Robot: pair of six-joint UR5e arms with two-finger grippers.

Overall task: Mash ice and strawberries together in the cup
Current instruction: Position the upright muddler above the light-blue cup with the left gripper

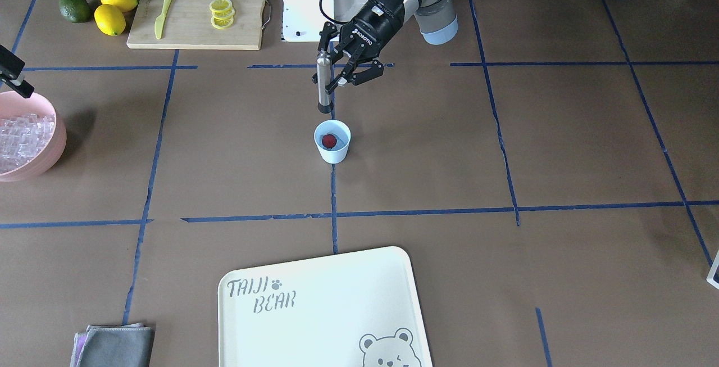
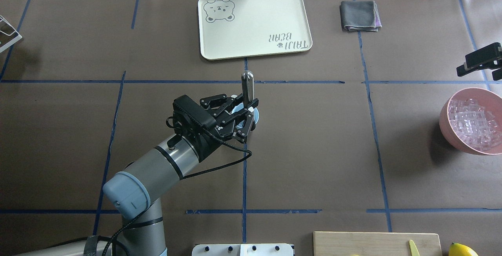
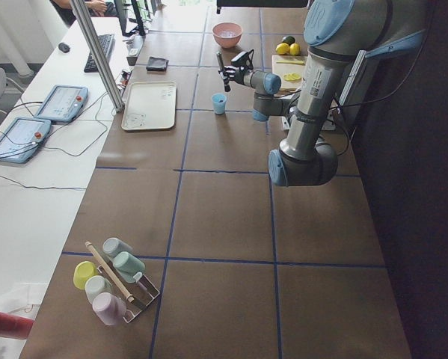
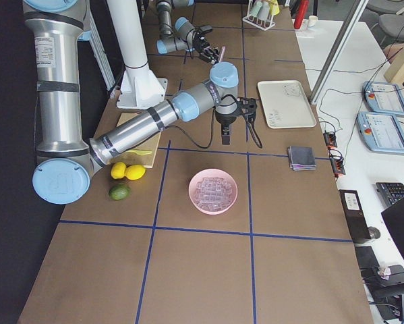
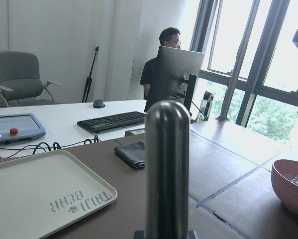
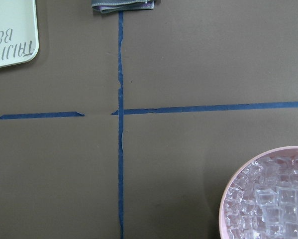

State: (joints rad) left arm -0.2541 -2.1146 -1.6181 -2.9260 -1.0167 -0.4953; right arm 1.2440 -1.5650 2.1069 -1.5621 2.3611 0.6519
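Two lemons (image 1: pixel 110 19) and an avocado (image 1: pixel 74 7) are seen nearest the robot, beside a board (image 1: pixel 191 32) on which a yellow knife (image 1: pixel 163 13) and lemon slices (image 1: pixel 221 13) are laid. Farther out, over the middle of the surface (image 1: pixel 505 148), a metal pestle (image 1: pixel 323 94) is held upright by the left claw (image 1: pixel 327 75), whose fingers are clamped on its shaft. The pestle's lower end is kept above the cup (image 1: pixel 332 153), clear of the rim. The cup is stood upright on a blue tape line (image 1: pixel 333 198), and one strawberry (image 1: pixel 329 141) is seen inside it; what else lies in it cannot be told. Ice (image 1: pixel 22 136) is heaped in a pink bowl (image 1: pixel 56 148), well apart from the cup on the robot's right. The right claw (image 2: pixel 479 62) is held just beyond the bowl; its fingers are wide apart. Farthest out, a cream tray (image 1: pixel 314 311) printed with a bear and a folded grey cloth (image 1: pixel 115 345) are laid.
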